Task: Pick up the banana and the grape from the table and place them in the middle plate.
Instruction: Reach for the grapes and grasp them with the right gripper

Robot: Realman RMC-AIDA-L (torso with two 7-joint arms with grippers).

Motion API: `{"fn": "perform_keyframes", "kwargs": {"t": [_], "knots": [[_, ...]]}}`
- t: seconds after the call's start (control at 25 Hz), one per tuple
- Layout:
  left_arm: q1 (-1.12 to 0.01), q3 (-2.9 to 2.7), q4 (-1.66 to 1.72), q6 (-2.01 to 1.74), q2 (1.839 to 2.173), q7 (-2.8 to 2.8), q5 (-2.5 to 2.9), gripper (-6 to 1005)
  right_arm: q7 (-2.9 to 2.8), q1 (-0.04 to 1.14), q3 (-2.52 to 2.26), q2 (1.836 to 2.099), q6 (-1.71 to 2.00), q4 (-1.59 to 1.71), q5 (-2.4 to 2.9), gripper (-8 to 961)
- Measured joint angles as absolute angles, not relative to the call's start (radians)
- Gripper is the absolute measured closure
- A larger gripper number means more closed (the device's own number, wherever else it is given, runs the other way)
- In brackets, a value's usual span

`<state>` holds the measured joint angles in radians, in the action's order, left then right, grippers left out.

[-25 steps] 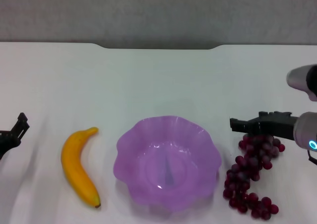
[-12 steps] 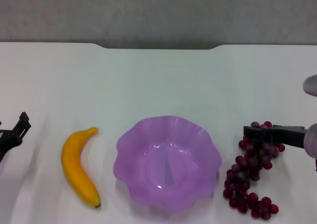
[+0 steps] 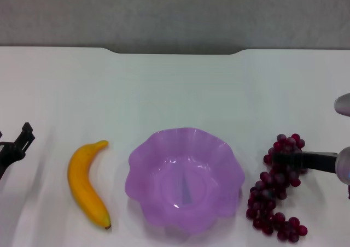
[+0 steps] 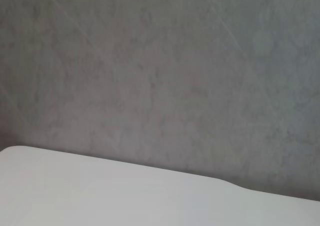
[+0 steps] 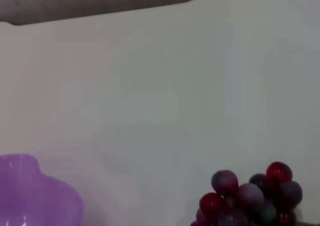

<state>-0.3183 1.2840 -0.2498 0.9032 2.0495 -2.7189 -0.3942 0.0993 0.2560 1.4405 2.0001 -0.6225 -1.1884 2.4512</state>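
Left gripper (image 3: 15, 146) is sitting at the far left edge of the table (image 3: 175, 88), raised and well apart from the fruit; only dark finger parts are showing in the head view, and whether they are spread or closed cannot be told. Its wrist camera is facing the grey wall (image 4: 160, 71) above a strip of tabletop. The banana (image 3: 86, 184) is lying on the table just left of the middle plate (image 3: 185, 178), dark tip toward the near edge, stem end pointing away. The plate is sitting at centre with nothing in it. The grape (image 3: 278, 189) is lying just right of the plate, running from upper cluster to near edge. Right gripper (image 3: 287, 160) is reaching in from the right edge, its dark fingers lying across the bunch's upper cluster; grapes are showing above and below them, and grip cannot be confirmed. Right wrist view is showing grapes close up beside the plate rim.
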Motion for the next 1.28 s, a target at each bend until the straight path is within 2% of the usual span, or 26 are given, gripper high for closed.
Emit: {"fn": "perform_keyframes", "kwargs": {"t": [0.68,1.28], "knots": [[-0.318,1.282,-0.252,0.904,2.049,-2.718,-0.394,204,0.159,0.322,1.389,2.004,-0.541,-1.027,2.349,70],[-0.317,1.282,-0.253,0.903,2.049,-2.718,-0.394,205,0.179,0.334,1.376,2.001,-0.495,-0.977,2.342,169]]}}
